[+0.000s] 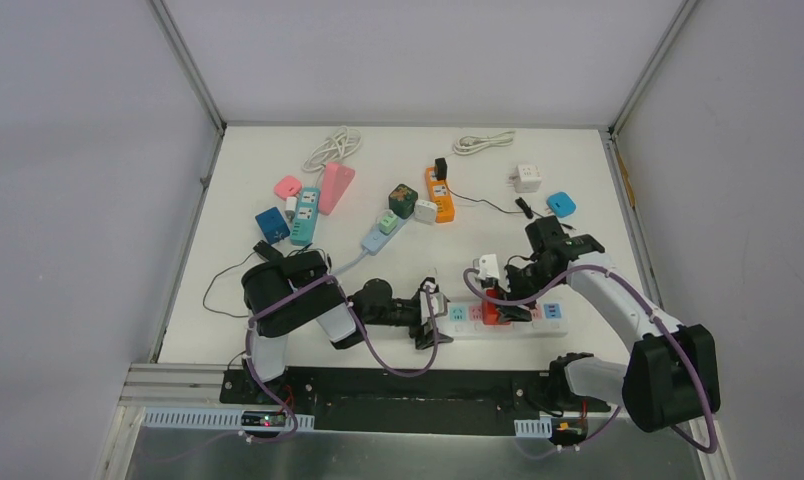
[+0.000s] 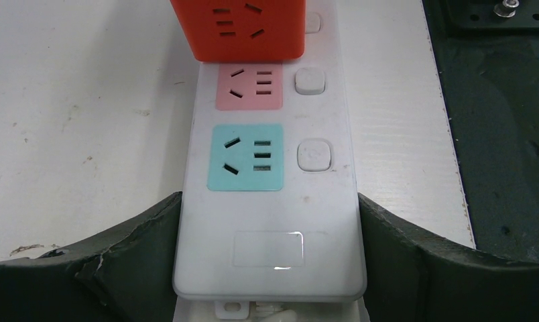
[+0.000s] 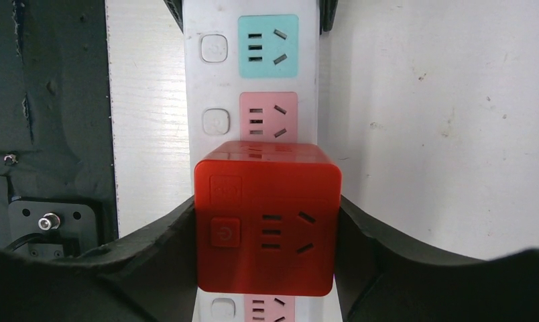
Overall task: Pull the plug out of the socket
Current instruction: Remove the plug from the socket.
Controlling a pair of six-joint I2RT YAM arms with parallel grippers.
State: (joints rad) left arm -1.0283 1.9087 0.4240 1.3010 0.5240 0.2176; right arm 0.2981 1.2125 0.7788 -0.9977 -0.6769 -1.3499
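Observation:
A white power strip (image 1: 508, 316) with teal and pink sockets lies near the table's front edge. A red cube plug (image 1: 492, 308) sits plugged into it. My left gripper (image 1: 430, 322) is shut on the strip's left end (image 2: 270, 228), one finger on each long side. My right gripper (image 1: 500, 300) is shut on the red cube plug (image 3: 267, 225), its fingers (image 3: 156, 241) pressing both side faces. In the left wrist view the plug (image 2: 236, 27) shows at the top, past the pink socket (image 2: 249, 87) and the teal socket (image 2: 245, 157).
Several other strips, adapters and cables lie at the back: a teal strip (image 1: 304, 215), a pink strip (image 1: 336, 186), an orange strip (image 1: 439, 194), a white cube (image 1: 526, 178), coiled white cables (image 1: 483, 142). A black base plate (image 1: 398, 385) runs along the front edge.

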